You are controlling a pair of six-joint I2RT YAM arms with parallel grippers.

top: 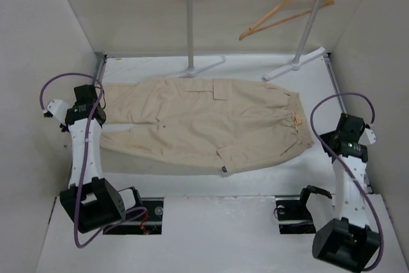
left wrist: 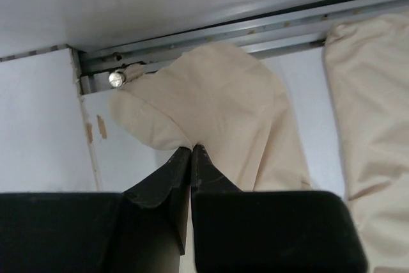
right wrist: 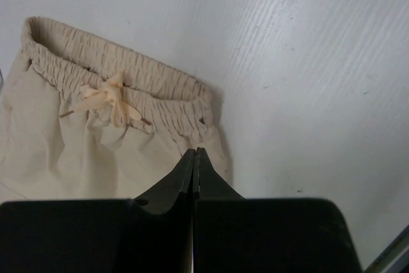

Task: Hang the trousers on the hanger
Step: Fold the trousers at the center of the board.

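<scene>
The beige trousers (top: 204, 123) lie flat across the table, waistband to the right and legs to the left. The wooden hanger (top: 287, 9) hangs on the white rail at the back right, far from both grippers. My left gripper (left wrist: 192, 147) is shut at the left leg end (left wrist: 211, 107), and the cloth gathers into its tips; it also shows in the top view (top: 89, 105). My right gripper (right wrist: 195, 150) is shut, with its tips over flat cloth just below the waistband (right wrist: 128, 71) and bow, near the trousers' edge. It shows in the top view (top: 342, 137).
The white clothes-rail stand (top: 190, 23) has feet on the table's far side, just behind the trousers. White walls close in left, right and back. A metal rail (left wrist: 255, 30) runs along the table edge past the leg end.
</scene>
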